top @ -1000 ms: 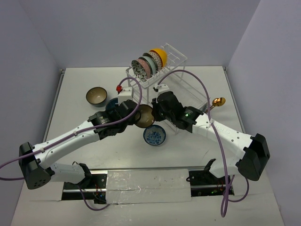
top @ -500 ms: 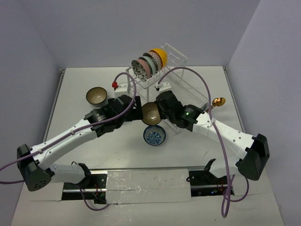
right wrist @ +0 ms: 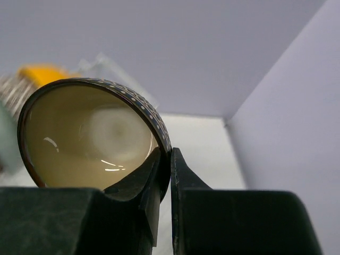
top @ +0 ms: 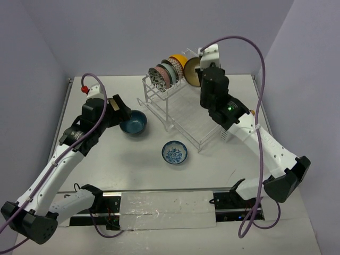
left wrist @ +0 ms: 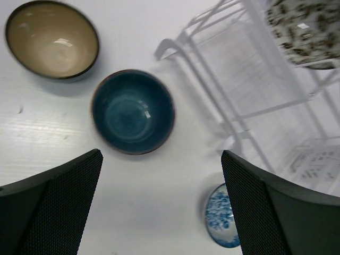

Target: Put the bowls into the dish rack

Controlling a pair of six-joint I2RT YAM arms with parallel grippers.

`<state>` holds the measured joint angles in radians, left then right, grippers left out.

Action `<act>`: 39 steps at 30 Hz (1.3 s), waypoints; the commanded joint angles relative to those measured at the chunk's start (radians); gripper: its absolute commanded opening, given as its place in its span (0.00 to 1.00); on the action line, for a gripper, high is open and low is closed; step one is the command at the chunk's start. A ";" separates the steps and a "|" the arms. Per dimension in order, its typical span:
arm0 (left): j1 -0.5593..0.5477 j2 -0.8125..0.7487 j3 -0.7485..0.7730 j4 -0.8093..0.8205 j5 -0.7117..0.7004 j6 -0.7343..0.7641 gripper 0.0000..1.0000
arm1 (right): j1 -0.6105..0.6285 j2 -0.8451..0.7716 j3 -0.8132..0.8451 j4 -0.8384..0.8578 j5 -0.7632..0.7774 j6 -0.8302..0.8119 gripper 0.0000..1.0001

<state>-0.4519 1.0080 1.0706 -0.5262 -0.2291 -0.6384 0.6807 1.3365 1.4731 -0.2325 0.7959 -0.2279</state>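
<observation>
**A:** Where is the dotted brown bowl (right wrist: 90, 138)?

**B:** Up high, at the far end of the dish rack (top: 186, 114), just beside the yellow bowl (top: 179, 62). Pinched by its rim in the right gripper (right wrist: 166, 164). Not in a slot yet.

**A:** And a second ago?

**B:** Down low over the middle of the desk (top: 133, 170), with both grippers on it. Handed from left to right, by the look of it.

**A:** And the left gripper (left wrist: 161, 154)?

**B:** Spread wide now, holding nothing. Pressed together a second ago. Back over on the left side, hanging right above the dark blue bowl (left wrist: 133, 111).

**A:** Good news for the job?

**B:** Yes. One more bowl nearly home, next to the row already standing on the top shelf. And a free gripper, ready for another one.

**A:** Still out on the desk?

**B:** Three bowls. The dark blue bowl, sitting upright. The cream-inside bowl (left wrist: 51, 39) near it, to the left and a bit farther away. The blue-patterned bowl (left wrist: 220, 218) closer in, near the middle.

**A:** Next, then?

**B:** Probably tip the dotted brown bowl down into a free slot past the yellow bowl, then let go. Slowly, though: thin rim, small pinch, easy to slip. After that, maybe down onto the dark blue bowl with the left gripper.
</observation>
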 commanded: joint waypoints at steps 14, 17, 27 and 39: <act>0.140 -0.083 -0.167 0.049 0.043 0.143 0.99 | -0.113 0.516 0.538 0.637 0.071 -0.626 0.00; 0.171 -0.077 -0.173 0.058 0.091 0.143 0.99 | -0.116 0.570 0.564 0.634 0.060 -0.651 0.00; 0.222 -0.072 -0.190 0.074 0.178 0.141 0.99 | -0.129 0.664 0.541 0.636 0.034 -0.683 0.00; 0.231 -0.080 -0.195 0.074 0.183 0.141 0.99 | -0.129 0.699 0.517 0.564 0.035 -0.633 0.00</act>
<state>-0.2279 0.9371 0.8791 -0.4831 -0.0647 -0.5121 0.5518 2.0609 1.9579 0.2634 0.8444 -0.8841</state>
